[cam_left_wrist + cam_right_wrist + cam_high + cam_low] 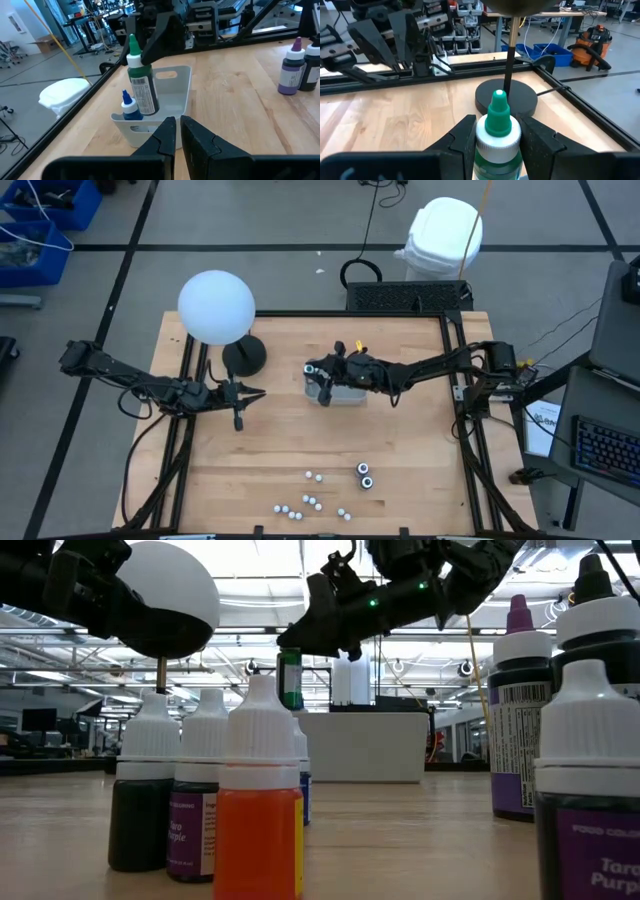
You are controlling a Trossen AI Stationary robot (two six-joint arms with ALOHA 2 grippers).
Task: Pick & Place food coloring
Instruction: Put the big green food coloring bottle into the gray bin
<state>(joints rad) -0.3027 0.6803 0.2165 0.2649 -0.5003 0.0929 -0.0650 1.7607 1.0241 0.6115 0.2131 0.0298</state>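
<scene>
A grey tray (pixel 345 392) stands at the table's middle, with a blue-capped bottle (pixel 130 106) upright inside. My right gripper (pixel 322 375) reaches in from the right and is shut on a green food coloring bottle (pixel 142 85) over the tray's left end. My left gripper (pixel 240 396) waits shut, left of the tray and touching nothing. Several small white-capped bottles (pixel 308 500) and two dark ones (pixel 365 476) stand near the table's front edge, close up in the low view (pixel 258 800). My right gripper pinches the green bottle's white cap (pixel 497 139) between its two fingers (pixel 462 142), just under the green tip. The fingers come about level from the table's right. The bottle hangs upright with its lower end (pixel 147 111) in the air above the tray's rim, clear of the floor.
A lamp with a white globe (pixel 216 306) and a round black base (pixel 243 356) stands at the far left, just beyond the tray. Black frame rails (pixel 450 380) border the table. Bare wood lies between the tray and the bottles at the front.
</scene>
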